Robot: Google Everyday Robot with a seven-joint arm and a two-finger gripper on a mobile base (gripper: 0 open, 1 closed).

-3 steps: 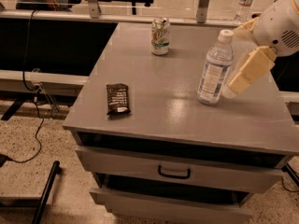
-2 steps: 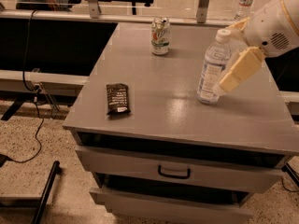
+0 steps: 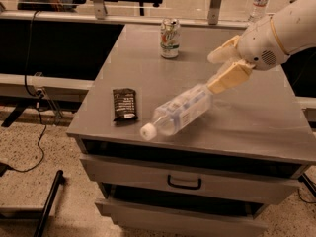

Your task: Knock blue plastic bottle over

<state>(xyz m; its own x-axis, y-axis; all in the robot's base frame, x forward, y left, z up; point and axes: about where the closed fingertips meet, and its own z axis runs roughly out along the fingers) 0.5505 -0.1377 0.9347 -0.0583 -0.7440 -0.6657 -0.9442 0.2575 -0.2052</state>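
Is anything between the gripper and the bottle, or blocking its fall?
Nothing visible does. The gripper sits right at the base end of the bottle, which is tipped with its cap toward the front edge of the table. The can and the dark packet lie clear of it.

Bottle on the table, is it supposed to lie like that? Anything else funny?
The blue plastic bottle is tipped on its side, white cap near the front edge of the table; the gripper hangs by its base. The soda can stands upright.
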